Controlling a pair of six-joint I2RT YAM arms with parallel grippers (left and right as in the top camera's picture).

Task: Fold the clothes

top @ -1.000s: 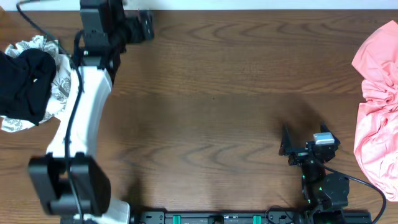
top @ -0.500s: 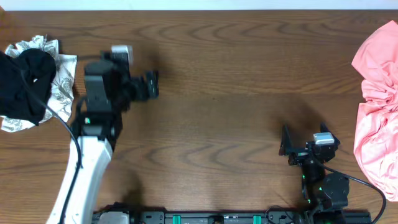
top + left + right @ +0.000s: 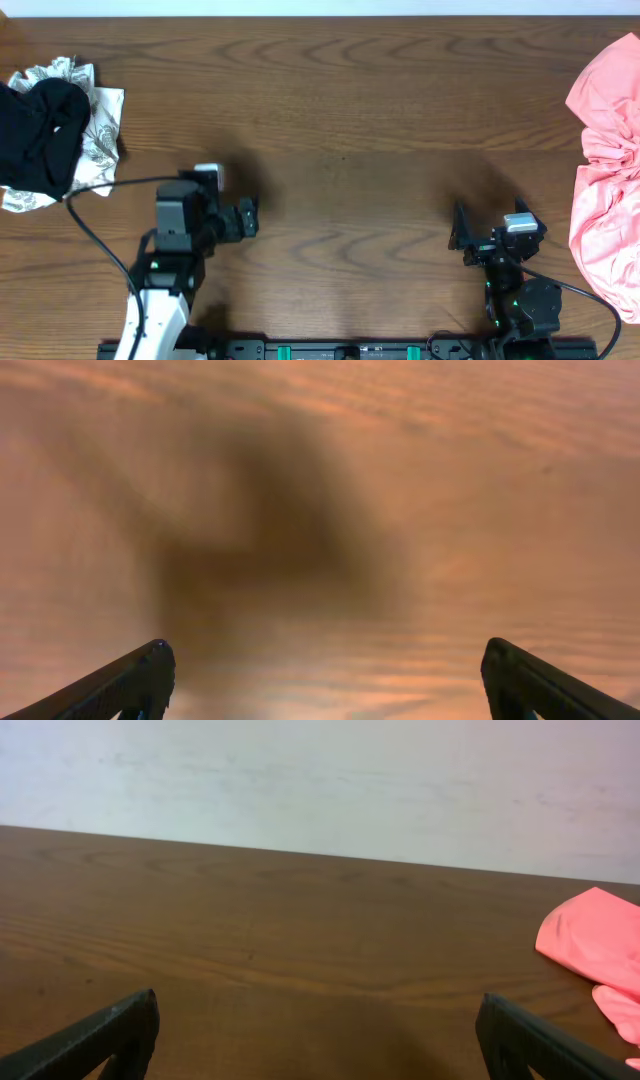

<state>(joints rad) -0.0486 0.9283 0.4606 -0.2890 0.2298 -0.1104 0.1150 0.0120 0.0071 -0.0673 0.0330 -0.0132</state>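
Note:
The clothes lie in two heaps at the table's ends. At the far left, a crumpled black garment [image 3: 40, 135] rests on a white-grey patterned piece [image 3: 100, 135]. A salmon-pink tee [image 3: 608, 160] is bunched at the right edge, and the right wrist view catches it as the pink tee [image 3: 592, 942]. My left gripper [image 3: 250, 218] is open over bare wood right of the left heap, well apart from it. In its wrist view the left gripper [image 3: 325, 660] holds nothing. My right gripper [image 3: 460, 235] is open and empty near the front, left of the pink tee; the right gripper [image 3: 320, 1010] has only wood between its fingers.
The brown wooden table [image 3: 350, 120] runs between the two heaps. A black cable [image 3: 100, 195] trails from the left arm over the wood toward the black garment. A pale wall [image 3: 320, 780] stands behind the table's far edge. The arm bases sit at the front edge.
The left arm has drawn back from the far left of the table toward the front, its open gripper moving down and slightly right. The right arm has not moved.

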